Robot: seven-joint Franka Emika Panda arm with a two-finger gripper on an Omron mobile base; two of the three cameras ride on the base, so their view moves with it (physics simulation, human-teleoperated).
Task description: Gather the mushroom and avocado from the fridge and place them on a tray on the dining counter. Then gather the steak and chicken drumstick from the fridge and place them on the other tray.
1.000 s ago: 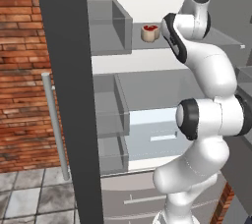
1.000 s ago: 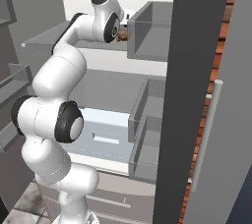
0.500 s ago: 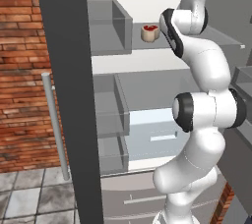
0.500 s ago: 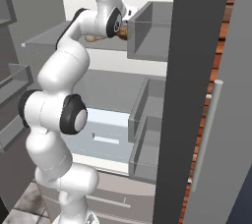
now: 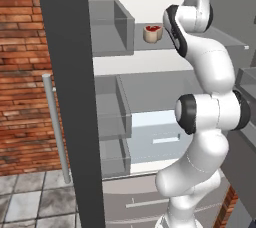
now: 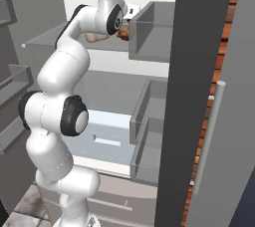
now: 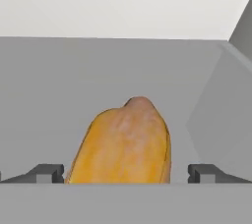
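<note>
Drumstick point(image 7: 123, 144): top fridge point(image 5: 67, 97) shelf, between spread fingertips point(image 7: 47, 173) of end effector point(image 7: 125, 174), not yet clamped. Steak point(image 5: 152, 33): same shelf, further left. Step: picking the drumstick. Next: close and lift clear.

Chicken drumstick point(image 7: 123, 144) between open fingertips point(image 7: 47, 173)

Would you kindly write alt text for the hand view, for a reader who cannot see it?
A tan-orange chicken drumstick lies on a grey fridge shelf, directly between the open gripper's two dark fingertips, which stand apart on either side without touching it. A white back wall rises behind the shelf.
</note>
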